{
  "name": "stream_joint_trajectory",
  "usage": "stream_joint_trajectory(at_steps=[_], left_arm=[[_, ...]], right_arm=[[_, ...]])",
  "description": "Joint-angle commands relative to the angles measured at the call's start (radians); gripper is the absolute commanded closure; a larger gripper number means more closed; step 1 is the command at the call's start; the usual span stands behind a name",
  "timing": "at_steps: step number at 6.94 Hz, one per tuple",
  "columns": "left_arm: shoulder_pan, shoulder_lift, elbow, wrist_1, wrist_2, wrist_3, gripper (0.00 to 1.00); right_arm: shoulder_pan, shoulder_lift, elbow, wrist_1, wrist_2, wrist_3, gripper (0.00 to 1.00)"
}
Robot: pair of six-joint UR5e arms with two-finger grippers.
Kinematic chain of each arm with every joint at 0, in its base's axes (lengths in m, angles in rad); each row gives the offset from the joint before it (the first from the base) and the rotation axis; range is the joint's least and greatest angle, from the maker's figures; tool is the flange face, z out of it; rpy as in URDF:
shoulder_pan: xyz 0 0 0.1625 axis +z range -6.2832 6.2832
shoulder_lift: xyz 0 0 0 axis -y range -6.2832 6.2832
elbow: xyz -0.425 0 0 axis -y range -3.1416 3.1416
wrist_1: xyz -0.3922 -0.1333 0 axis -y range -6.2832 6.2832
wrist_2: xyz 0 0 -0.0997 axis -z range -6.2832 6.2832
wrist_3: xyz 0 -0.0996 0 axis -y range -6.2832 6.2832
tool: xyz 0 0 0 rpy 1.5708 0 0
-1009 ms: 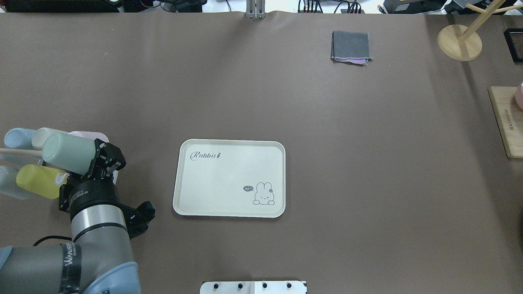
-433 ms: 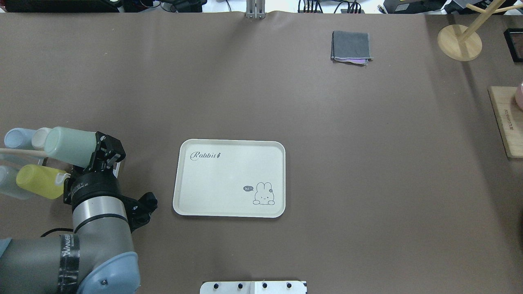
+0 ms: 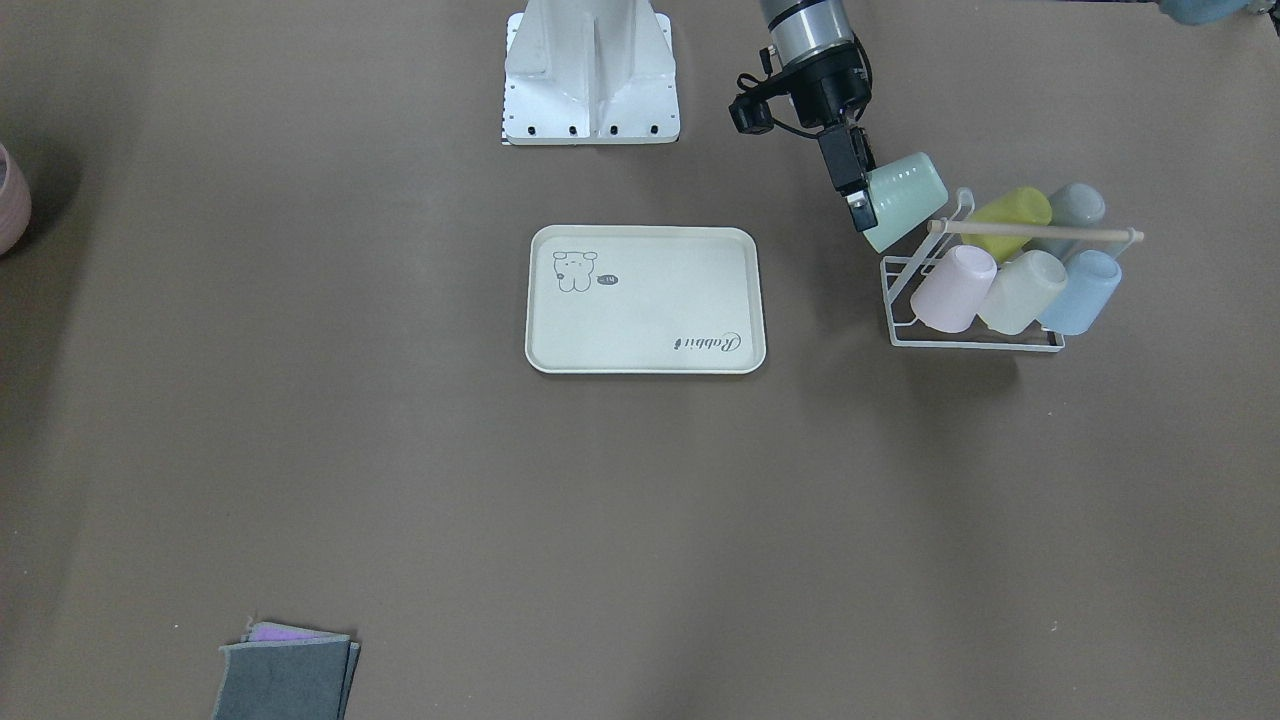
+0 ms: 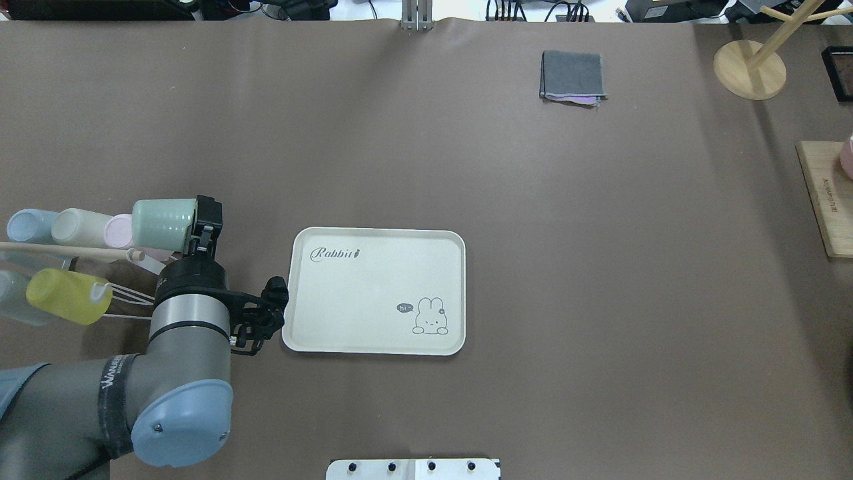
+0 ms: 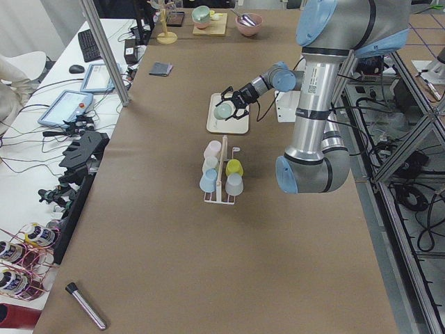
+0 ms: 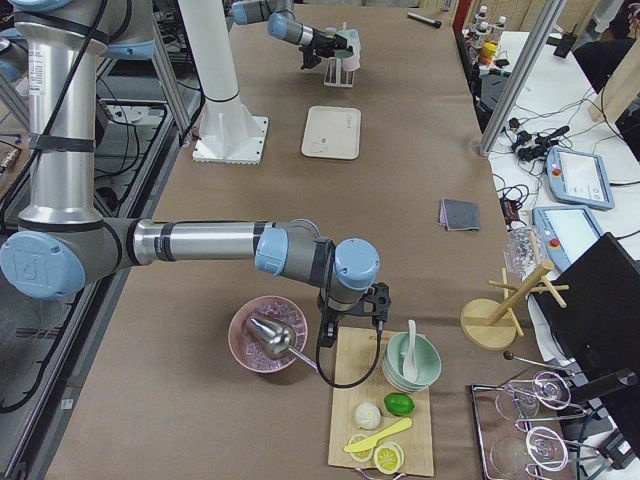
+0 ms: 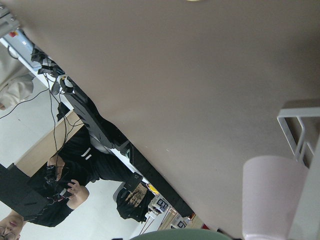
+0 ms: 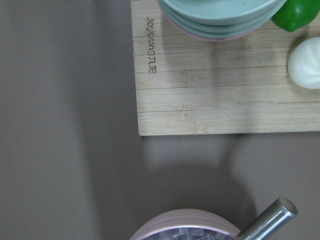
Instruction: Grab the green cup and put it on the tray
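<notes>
The mint-green cup [image 4: 162,223] is held on its side in my left gripper [image 4: 198,225], which is shut on it. It hangs in the air between the white wire cup rack [image 3: 975,341] and the cream tray [image 4: 373,287]. In the front-facing view the cup [image 3: 903,198] sits just off the rack's near corner, to the right of the tray [image 3: 650,300]. Its rim shows at the bottom of the left wrist view [image 7: 175,234]. My right gripper [image 6: 372,300] is far off by a wooden board; I cannot tell whether it is open or shut.
The rack holds lime [image 4: 66,297], pink [image 3: 955,287], cream [image 3: 1022,290] and blue [image 3: 1080,290] cups under a wooden rod. A folded grey cloth [image 4: 573,75], a wooden stand [image 4: 750,67] and a wooden board [image 4: 826,200] lie at the far right.
My left gripper has lifted the green cup off the rack, moved it right toward the tray and turned it. The pink cup beneath is uncovered.
</notes>
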Motion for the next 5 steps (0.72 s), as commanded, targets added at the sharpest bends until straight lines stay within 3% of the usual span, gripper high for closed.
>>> stream_joint_trajectory(at_steps=[1, 5], left_arm=[[-0.003, 0.011, 0.156, -0.45, 0.0, -0.027, 0.24], [0.016, 0.005, 0.342, -1.063, -0.004, -0.182, 0.25]], right_arm=[[0.001, -0.001, 0.001, 0.0, 0.0, 0.0, 0.0], [0.001, -0.001, 0.001, 0.0, 0.0, 0.0, 0.0]])
